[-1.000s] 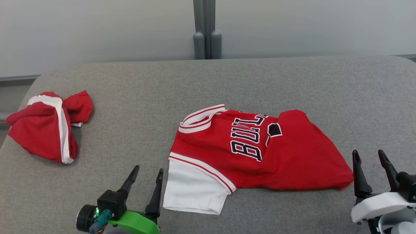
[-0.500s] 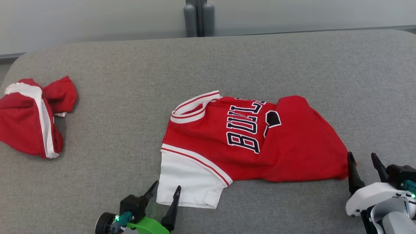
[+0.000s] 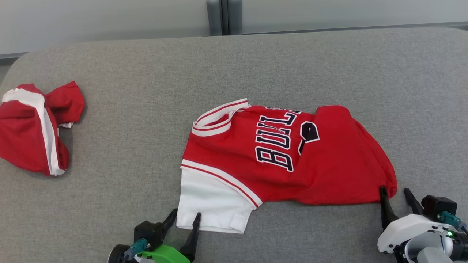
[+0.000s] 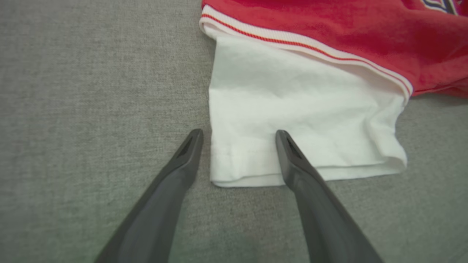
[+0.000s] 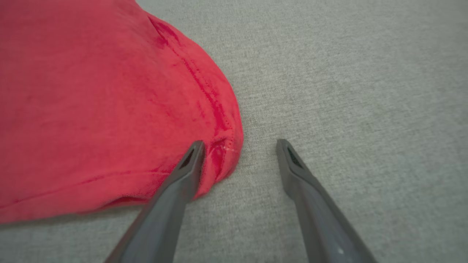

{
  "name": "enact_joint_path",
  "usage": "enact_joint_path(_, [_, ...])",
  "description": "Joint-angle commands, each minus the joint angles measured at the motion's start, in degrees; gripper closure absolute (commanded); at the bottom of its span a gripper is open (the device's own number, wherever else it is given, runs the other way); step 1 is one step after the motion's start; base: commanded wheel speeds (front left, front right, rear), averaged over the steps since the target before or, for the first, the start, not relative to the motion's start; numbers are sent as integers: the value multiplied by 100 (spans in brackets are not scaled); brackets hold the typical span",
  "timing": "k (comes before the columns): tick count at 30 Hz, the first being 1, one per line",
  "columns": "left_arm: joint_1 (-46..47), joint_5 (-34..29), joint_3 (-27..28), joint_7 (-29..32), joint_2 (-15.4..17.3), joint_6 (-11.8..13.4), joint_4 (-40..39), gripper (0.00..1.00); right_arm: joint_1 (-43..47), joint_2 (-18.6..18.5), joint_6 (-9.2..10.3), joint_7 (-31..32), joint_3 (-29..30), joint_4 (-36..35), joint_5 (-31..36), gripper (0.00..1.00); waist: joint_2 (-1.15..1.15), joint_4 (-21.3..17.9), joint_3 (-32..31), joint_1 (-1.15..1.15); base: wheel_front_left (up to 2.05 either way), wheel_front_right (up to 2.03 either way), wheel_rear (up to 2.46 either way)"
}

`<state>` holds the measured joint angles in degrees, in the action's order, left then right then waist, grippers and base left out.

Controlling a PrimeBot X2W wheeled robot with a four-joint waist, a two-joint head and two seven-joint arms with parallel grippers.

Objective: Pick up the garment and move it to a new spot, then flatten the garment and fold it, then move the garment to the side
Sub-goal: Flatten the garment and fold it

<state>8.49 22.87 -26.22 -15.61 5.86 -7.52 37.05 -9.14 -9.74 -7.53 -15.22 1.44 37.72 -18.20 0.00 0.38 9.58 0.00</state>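
Left gripper (image 3: 186, 212) straddles the near white sleeve (image 3: 212, 204) of the shirt (image 3: 292, 157), right gripper (image 3: 394, 189) brackets its red corner (both spread apart), likely for an even lift.

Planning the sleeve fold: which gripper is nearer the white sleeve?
Left. The left gripper straddles the corner of the white sleeve; the right gripper is at the red hem corner of the jersey.

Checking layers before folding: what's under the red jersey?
A white sleeve sticks out beneath the red jersey, flat on the grey cushion; whatever else lies beneath the jersey is covered.
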Motion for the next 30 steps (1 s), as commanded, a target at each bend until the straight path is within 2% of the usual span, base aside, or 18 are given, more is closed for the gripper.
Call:
enact_joint_path(1, [-26, 112, -154, 92, -35, 1, 178, 73, -41, 15, 8, 14, -81, 98, -81, 68, 0, -8, -18, 0, 0, 0, 0])
enact_joint_path(2, [1, 147, -231, 93, -50, 0, 213, 97, -51, 5, 8, 14, -118, 125, -113, 82, 0, -9, -29, 0, 0, 0, 0])
enact_joint_path(3, [25, 213, -311, 93, -59, -7, 242, 100, -60, -1, 8, 14, -165, 146, -146, 100, 0, -10, -44, 0, 0, 0, 0])
enact_joint_path(10, [145, 423, -412, 53, 11, -5, 3, 100, -41, -136, 9, 7, -313, -228, -269, 100, 0, -12, -200, 0, 0, 0, 0])
enact_joint_path(20, [524, 241, 119, 47, 392, 2, -1138, 100, -232, -280, 8, 6, -397, -1393, -378, 100, 0, -79, -384, 0, 0, 0, 0])
enact_joint_path(24, [1082, 284, 146, 47, 632, 2, -1372, 100, -673, -411, 8, 6, -566, -1638, -498, 100, 0, -141, -317, 0, 0, 0, 0])
enact_joint_path(30, [2756, 314, -119, 189, 1246, 3, -1455, 100, -1979, -675, 8, 13, -817, -1496, -864, 100, 0, -230, 102, 0, 0, 0, 0])
